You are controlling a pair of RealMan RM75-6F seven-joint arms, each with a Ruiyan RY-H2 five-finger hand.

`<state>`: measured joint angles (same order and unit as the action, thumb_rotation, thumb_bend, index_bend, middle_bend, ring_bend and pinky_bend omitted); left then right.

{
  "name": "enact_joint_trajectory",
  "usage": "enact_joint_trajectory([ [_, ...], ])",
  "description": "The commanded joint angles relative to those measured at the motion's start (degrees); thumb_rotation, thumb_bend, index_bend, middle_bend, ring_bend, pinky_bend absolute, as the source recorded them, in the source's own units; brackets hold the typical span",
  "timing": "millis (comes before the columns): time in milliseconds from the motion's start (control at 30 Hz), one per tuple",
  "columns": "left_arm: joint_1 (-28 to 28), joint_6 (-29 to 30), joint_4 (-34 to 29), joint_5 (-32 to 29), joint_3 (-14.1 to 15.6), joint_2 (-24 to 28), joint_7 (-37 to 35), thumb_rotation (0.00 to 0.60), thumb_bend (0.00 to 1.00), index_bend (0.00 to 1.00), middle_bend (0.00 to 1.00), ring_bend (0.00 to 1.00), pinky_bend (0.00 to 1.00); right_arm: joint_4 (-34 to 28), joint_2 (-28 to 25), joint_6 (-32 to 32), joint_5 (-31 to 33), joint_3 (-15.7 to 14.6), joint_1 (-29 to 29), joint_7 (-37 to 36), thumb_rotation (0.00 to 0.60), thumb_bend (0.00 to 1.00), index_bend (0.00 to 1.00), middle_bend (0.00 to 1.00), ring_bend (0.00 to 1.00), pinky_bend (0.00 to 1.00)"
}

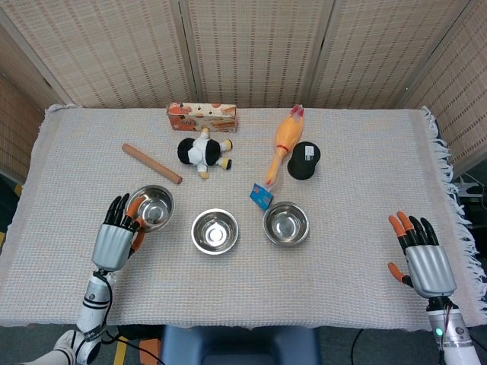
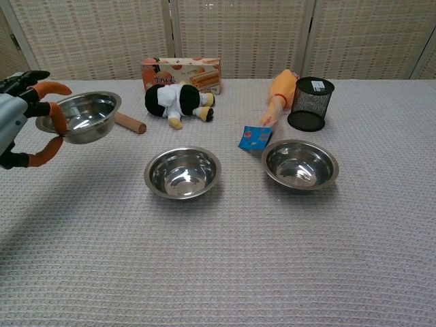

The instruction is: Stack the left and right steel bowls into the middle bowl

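My left hand [image 1: 116, 239] [image 2: 19, 119] holds the left steel bowl [image 1: 151, 206] [image 2: 83, 116] by its near rim, lifted above the table. The middle bowl [image 1: 214, 231] [image 2: 182, 172] sits on the cloth to the right of it. Further right rests the right bowl [image 1: 286, 223] [image 2: 300, 165]. My right hand [image 1: 422, 256] lies open near the table's right front corner, far from the bowls, and appears only in the head view.
Behind the bowls lie a wooden rolling pin [image 1: 151, 163], a black-and-white plush toy [image 1: 202, 152], a snack box [image 1: 202, 116], a rubber chicken [image 1: 284, 141] with a blue tag [image 1: 261, 195], and a black mesh cup [image 1: 304, 160].
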<state>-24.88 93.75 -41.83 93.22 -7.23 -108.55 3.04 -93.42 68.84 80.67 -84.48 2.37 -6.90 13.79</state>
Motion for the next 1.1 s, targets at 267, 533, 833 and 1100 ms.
enact_joint_trajectory([
  [267,-4.86,-4.5,-14.0,3.88,2.66,-0.44,10.19,0.6,0.48,0.68,0.16,0.04,0.13,-0.19,-0.38,0.32,0.14,0.13,0.15,-0.39,0.6,0.15,0.0,0.0,0.0,0.0],
  [533,-6.78,-9.56,-13.75,5.47,5.21,-2.97,14.86,0.6,0.47,0.63,0.15,0.03,0.13,-0.84,-1.22,1.26,-0.48,0.04,0.6,-1.34,0.6,0.15,0.0,0.0,0.0,0.0],
  [833,-6.82,-11.18,-11.47,4.73,5.35,-3.61,16.67,0.6,0.47,0.3,0.07,0.0,0.13,-0.9,-1.44,1.45,-0.98,-0.14,0.74,-1.7,0.6,0.15,0.0,0.0,0.0,0.0],
  [1100,-5.45,-13.29,-17.87,3.0,5.97,0.91,20.29,0.6,0.47,0.0,0.0,0.0,0.12,-0.67,-1.01,1.18,-0.99,-0.18,0.63,-1.2,0.6,0.15,0.0,0.0,0.0,0.0],
])
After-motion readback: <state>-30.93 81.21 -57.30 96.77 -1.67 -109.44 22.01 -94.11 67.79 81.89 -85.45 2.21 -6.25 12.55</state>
